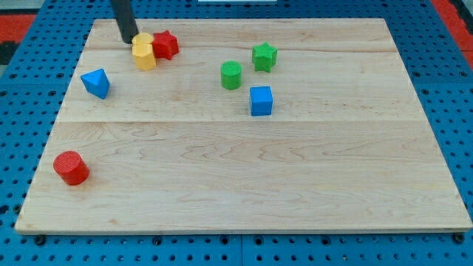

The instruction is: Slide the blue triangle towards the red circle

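Note:
The blue triangle (pixel 95 83) lies at the board's upper left. The red circle (pixel 71 167) stands at the lower left, well below the triangle. My tip (pixel 130 40) is at the view's top left, touching the upper left side of a yellow block (pixel 143 53). It is above and to the right of the blue triangle, apart from it.
A red star (pixel 166 45) touches the yellow block's right side. A green circle (pixel 231 74), a green star (pixel 264 56) and a blue cube (pixel 261 100) sit in the upper middle. The wooden board (pixel 244 185) lies on a blue pegboard.

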Available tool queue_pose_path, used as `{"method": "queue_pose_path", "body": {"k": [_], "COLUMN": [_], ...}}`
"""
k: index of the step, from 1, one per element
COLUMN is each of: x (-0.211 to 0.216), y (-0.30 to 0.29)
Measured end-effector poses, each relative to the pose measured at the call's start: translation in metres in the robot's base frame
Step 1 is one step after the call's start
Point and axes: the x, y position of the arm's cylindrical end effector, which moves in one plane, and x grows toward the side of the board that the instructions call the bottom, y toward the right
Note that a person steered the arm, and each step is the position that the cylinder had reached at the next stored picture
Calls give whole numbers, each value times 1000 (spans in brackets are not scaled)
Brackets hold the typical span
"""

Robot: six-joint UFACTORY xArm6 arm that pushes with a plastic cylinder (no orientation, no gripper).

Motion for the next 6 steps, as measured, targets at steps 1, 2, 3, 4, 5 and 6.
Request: {"method": "queue_pose_path", "body": {"k": [1, 2, 3, 4, 5, 6], "x": [22, 92, 131, 152, 171, 171], "y": [-95, -81, 17, 119, 56, 39]}}
